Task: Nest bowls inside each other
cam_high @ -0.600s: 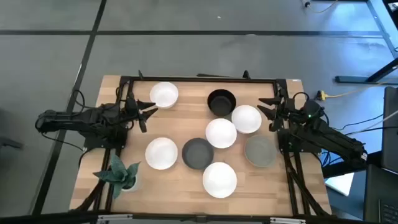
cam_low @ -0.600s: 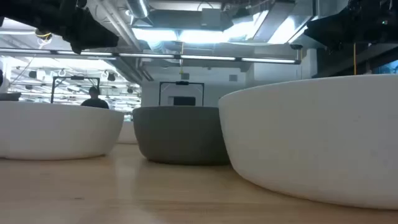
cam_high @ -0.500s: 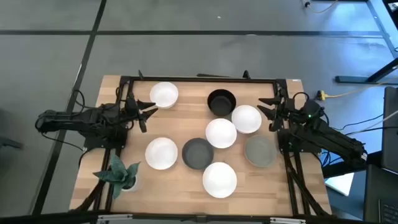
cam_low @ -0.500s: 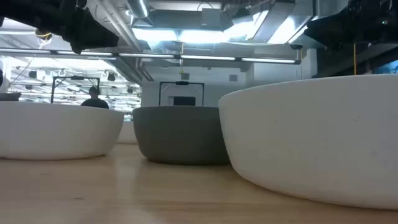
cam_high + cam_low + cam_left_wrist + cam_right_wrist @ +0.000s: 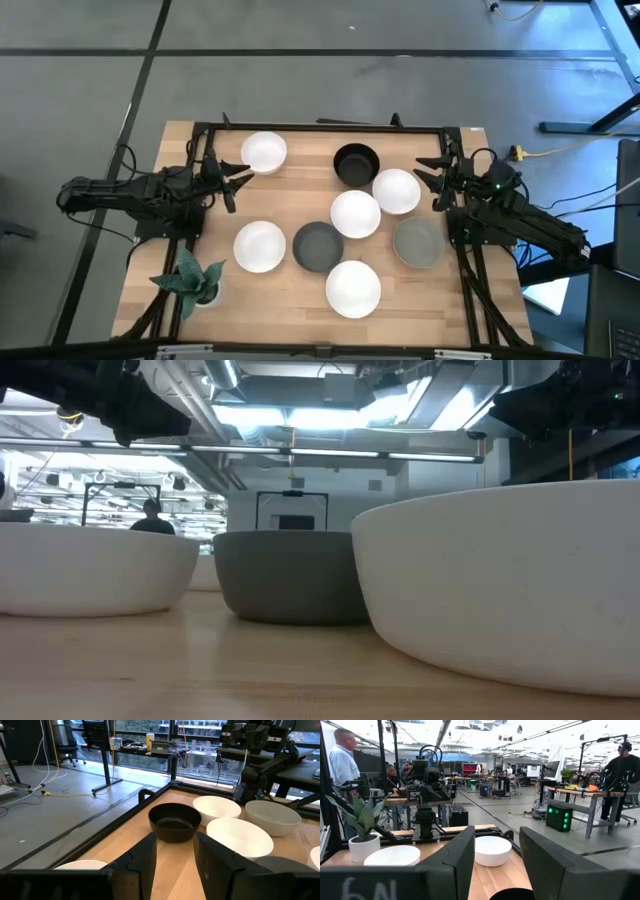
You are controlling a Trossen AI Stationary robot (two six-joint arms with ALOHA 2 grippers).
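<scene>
Two dark, near-black jointed arms are showing black cables trailing along their links; the right arm [image 5: 505, 208] is glowing with a small green light; the left arm [image 5: 140, 193] is wearing angular, matte black fingers [image 5: 145, 860].

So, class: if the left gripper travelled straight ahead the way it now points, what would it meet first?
The left gripper, open, points across the table at the black bowl. That bowl looks first in its line, though its height above the table is unclear.
</scene>
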